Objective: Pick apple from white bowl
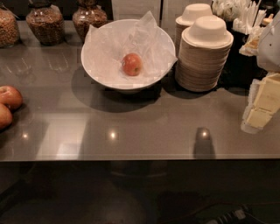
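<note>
High frontal view (end effector [261, 107] right)

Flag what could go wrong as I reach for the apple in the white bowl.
The end effector sits at the right edge, beyond the stacks of disposable bowls; a straight sweep toward the apple could topple them. The crinkled paper liner around the apple might get pinched with it. The round apple may roll in the white bowl.

The apple [131, 64] lies in white bowl [127, 84]; gripper [261, 106] at right edge.

Cafeteria-type snack counter [140, 127] w/ stacked disposable bowls [205, 57], snack jars [44, 24], plastic cutlery [238, 13]. Tool [262, 103] at right edge.
</note>
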Robot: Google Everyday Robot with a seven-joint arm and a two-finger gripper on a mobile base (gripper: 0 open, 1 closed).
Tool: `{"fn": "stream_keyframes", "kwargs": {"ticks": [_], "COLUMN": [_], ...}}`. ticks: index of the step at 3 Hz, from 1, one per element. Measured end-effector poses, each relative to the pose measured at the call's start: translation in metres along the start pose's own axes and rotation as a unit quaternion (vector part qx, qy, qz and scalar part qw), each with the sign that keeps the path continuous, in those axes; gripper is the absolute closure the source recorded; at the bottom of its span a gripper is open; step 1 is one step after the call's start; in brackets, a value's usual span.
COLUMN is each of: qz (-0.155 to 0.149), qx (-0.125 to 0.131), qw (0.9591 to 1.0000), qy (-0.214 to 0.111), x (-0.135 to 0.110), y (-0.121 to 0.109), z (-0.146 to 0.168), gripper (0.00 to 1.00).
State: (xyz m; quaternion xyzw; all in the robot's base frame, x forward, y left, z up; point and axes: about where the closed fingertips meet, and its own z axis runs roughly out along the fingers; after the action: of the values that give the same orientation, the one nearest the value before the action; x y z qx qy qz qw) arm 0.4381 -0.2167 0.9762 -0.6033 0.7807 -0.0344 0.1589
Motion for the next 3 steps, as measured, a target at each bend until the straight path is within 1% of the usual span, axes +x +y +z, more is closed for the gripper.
{"fn": "stream_keyframes", "kwargs": {"ticks": [1,2,3], "qz": [0.000,-0.015,-0.050], "qx": [0.000,0.024,0.065], "qw": [1.0000,0.9993,0.9934], "qy": [0.000,-0.025,-0.080], "x": [0.000,-0.010,-0.037], "y": [0.000,-0.005,-0.017], "z": [0.000,0.000,0.009], "gripper": [0.00,0.00,0.00]}}
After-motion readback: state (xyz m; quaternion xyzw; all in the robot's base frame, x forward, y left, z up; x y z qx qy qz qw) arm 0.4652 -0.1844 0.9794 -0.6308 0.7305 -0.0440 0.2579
